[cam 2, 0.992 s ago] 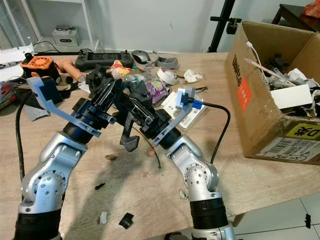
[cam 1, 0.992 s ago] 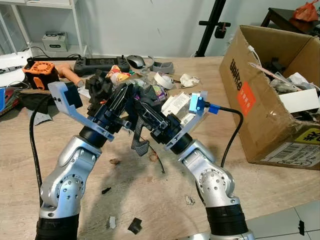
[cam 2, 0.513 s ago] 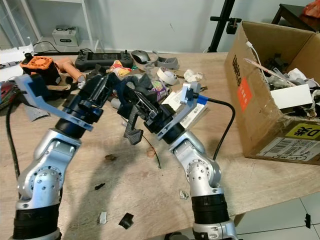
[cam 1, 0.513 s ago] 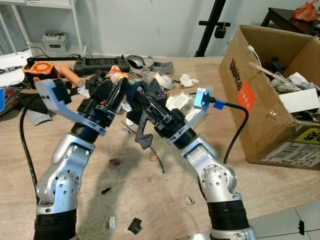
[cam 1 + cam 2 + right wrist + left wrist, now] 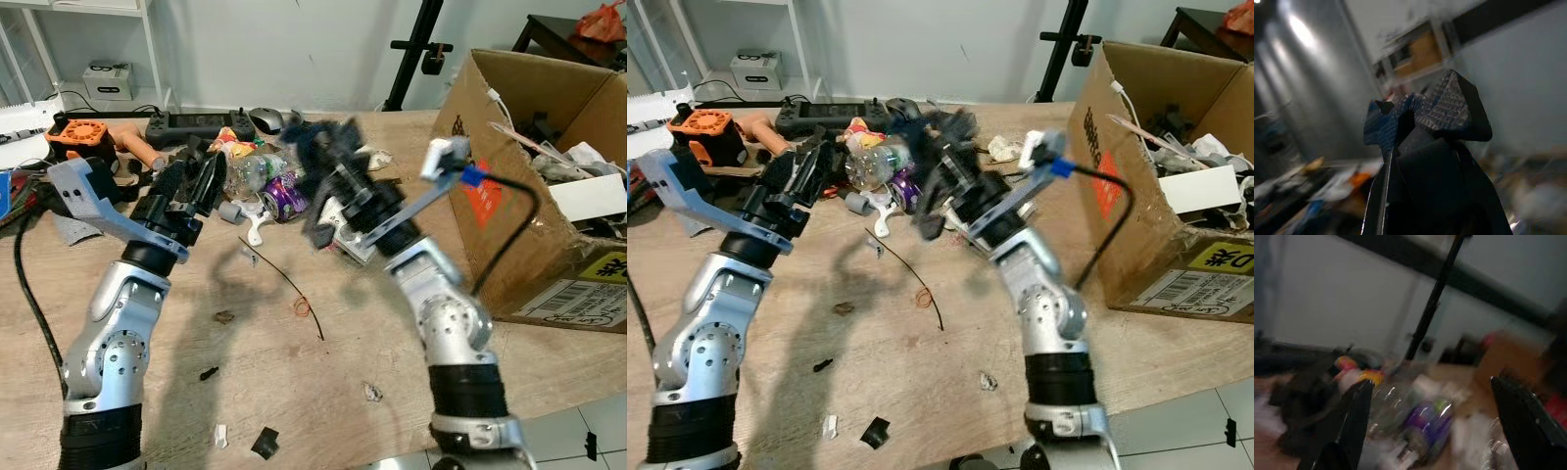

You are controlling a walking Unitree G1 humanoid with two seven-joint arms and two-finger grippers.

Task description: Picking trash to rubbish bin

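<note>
My right gripper (image 5: 326,149) is raised above the trash pile, blurred, and shut on a black plastic piece (image 5: 1422,117) whose lower end hangs down (image 5: 316,232). It is left of the open cardboard box (image 5: 534,230), which holds rubbish. My left gripper (image 5: 204,171) stands open at the left side of the pile, nothing between its fingers (image 5: 1354,423). Ahead of it lie a clear plastic bottle (image 5: 251,172) and a purple can (image 5: 283,196). A white packet (image 5: 345,217) lies under the right arm.
A game controller (image 5: 191,122), a mouse (image 5: 265,119), an orange part (image 5: 74,133) and a tape roll (image 5: 319,155) lie at the back. A thin black wire (image 5: 292,294) and a rubber band (image 5: 302,306) lie mid-table, and small scraps (image 5: 263,442) near the table's front edge.
The right gripper has lifted the black piece up and swung it right, toward the box. The left gripper has drawn back to the left, away from the piece, and stands open.
</note>
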